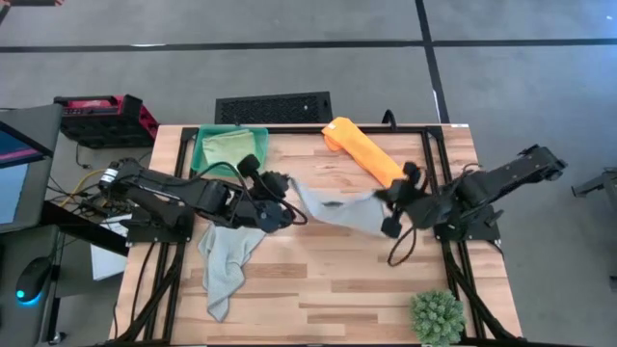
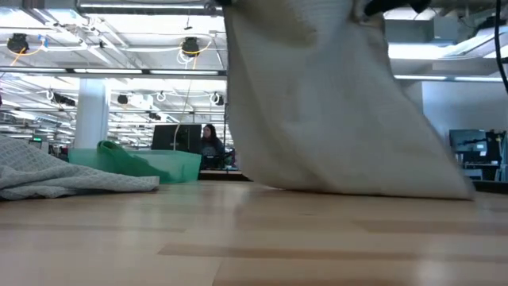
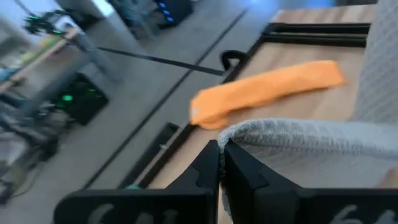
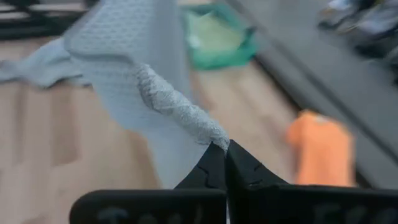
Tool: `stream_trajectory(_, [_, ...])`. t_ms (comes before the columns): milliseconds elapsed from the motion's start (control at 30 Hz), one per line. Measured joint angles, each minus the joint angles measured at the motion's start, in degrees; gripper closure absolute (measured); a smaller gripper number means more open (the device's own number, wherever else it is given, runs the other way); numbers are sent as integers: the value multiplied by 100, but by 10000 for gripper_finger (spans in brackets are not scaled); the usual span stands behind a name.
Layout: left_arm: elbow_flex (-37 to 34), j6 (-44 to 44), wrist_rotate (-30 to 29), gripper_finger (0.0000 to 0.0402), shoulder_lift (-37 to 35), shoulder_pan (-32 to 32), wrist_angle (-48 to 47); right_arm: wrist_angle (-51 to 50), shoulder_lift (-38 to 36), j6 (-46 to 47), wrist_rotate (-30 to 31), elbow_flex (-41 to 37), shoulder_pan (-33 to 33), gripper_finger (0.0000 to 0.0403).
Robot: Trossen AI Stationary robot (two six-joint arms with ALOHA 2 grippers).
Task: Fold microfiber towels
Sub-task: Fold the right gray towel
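Both claws pinch one grey towel to stretch it for folding.
From above, left claw (image 1: 281, 214) and right claw (image 1: 393, 204) grip the grey towel (image 1: 337, 207), beside the orange towel (image 1: 364, 152); low down, it hangs above the tabletop (image 2: 254, 238); both wrist cameras show fingers clamped on its edge.

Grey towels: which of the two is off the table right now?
The grey towel stretched between the left pincer and right pincer, both shut on its edges. The other grey towel lies crumpled on the table.

One pale grey towel (image 1: 333, 207) is held stretched above table centre; another grey towel (image 1: 227, 265) is crumpled nr left edge. Orange towel (image 1: 364, 151) lies nr far edge; green towel (image 1: 225, 147) lies flat in green tray at far-left corner.
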Motion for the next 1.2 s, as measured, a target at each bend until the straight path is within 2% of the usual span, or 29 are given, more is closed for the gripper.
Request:
stream_trajectory(233, [300,-7,-522,400,0,401,-349,90,-261,-936,692,143,-933,395])
stream_trajectory(400, [348,416,-1053,400,0,934,-363,393,-183,-1808,1342,270,-1693,398])
stream_trajectory(567, [348,941,-1136,400,3,1617,-296,1528,-105,-3089,1311,284,-2379,396])
stream_trajectory(700, [348,1214,-1134,400,7,2032,-204,2345,-36,-3784,1265,293,-2654,395])
stream_trajectory(767, [337,1216,-1028,400,7,2105,-251,2388,-45,-3781,1215,292,-2641,397])
stream_trajectory(833, [252,1234,-876,400,5,2090,-286,2083,-53,-3578,909,295,-2583,397])
stream_trajectory(1000, [-24,905,-283,400,40,1881,-664,822,94,-2411,98,288,-2341,396])
stream_trajectory(1200, [-617,232,427,400,59,1395,-910,-468,454,-1061,-289,267,-1780,396])
